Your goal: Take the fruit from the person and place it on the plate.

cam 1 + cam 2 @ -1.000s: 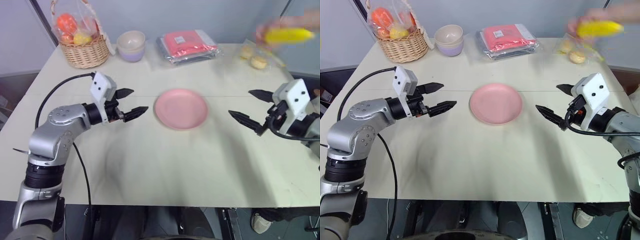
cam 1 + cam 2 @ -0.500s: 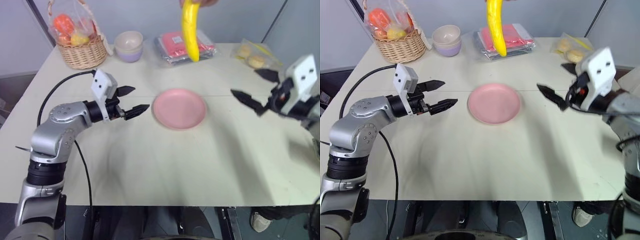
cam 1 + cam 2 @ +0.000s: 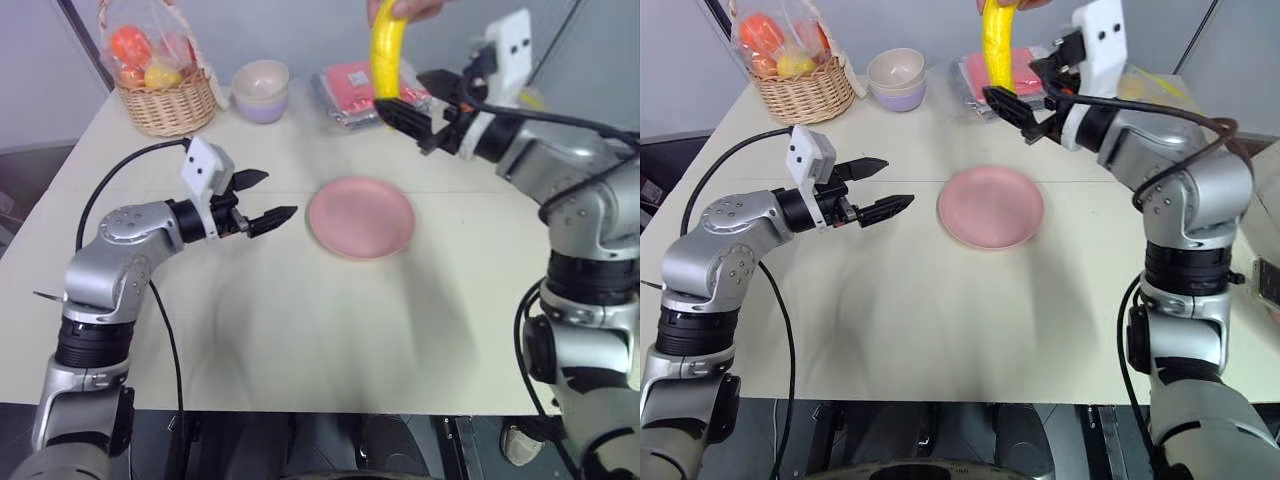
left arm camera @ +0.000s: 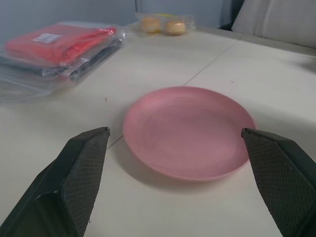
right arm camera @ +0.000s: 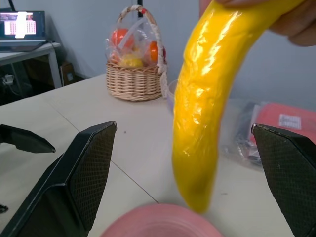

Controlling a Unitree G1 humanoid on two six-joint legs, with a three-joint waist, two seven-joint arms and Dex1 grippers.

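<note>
My cream table (image 3: 330, 330), crossed by a thin seam, stands before a plain pale grey-blue wall (image 3: 300, 30), with a side desk (image 5: 29, 49) bearing what may be a lit screen (image 5: 22, 24) off to my left, and dark floor below.

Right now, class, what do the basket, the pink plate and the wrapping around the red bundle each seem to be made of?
basket: woven wicker or rattan, matte tan; the braided strands and looped handle show it.
pink plate: probably plastic or melamine, smooth with a soft sheen; it could be glazed ceramic.
Wrapping on the red bundle: thin clear plastic film, glossy, with creases and glare.
</note>
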